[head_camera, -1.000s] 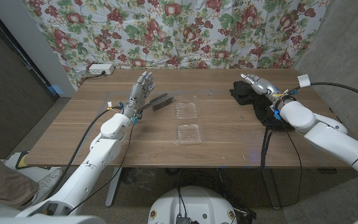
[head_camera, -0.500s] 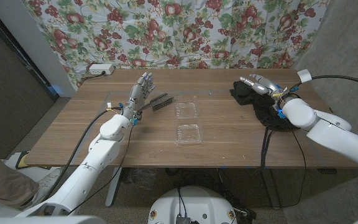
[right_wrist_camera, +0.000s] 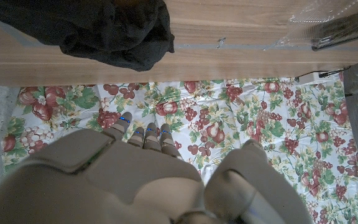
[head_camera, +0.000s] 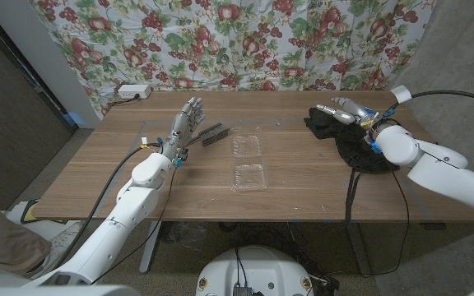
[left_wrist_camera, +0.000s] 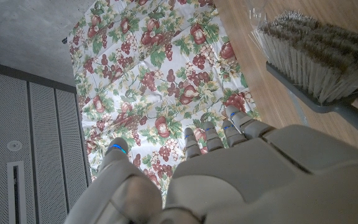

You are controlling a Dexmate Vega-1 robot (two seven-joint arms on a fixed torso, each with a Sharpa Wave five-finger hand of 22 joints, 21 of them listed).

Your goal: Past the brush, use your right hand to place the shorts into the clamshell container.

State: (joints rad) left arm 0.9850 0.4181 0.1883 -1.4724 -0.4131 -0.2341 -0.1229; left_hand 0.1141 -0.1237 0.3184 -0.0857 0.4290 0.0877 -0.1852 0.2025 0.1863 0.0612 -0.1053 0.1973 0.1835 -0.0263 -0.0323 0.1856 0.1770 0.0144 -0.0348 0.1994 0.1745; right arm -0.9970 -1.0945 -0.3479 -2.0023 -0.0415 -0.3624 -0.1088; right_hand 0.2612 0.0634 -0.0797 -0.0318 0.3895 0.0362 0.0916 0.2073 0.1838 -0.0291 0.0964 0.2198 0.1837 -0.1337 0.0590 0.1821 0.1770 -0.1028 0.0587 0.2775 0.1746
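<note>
Right robot hand point(head_camera: 346, 109) was held unclenched, grasping nothing, above the black shorts point(head_camera: 326, 124) for pickup, clamshell container point(head_camera: 248, 161) lying open at nine o'clock.

A floral cloth point(head_camera: 220, 41) is hanging behind the table point(head_camera: 295, 193); a white box point(head_camera: 132, 91) is sitting at its far left corner

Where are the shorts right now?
In the head view the shorts lie bunched at the table's far right, just under the right hand, well right of the open clamshell.
</note>
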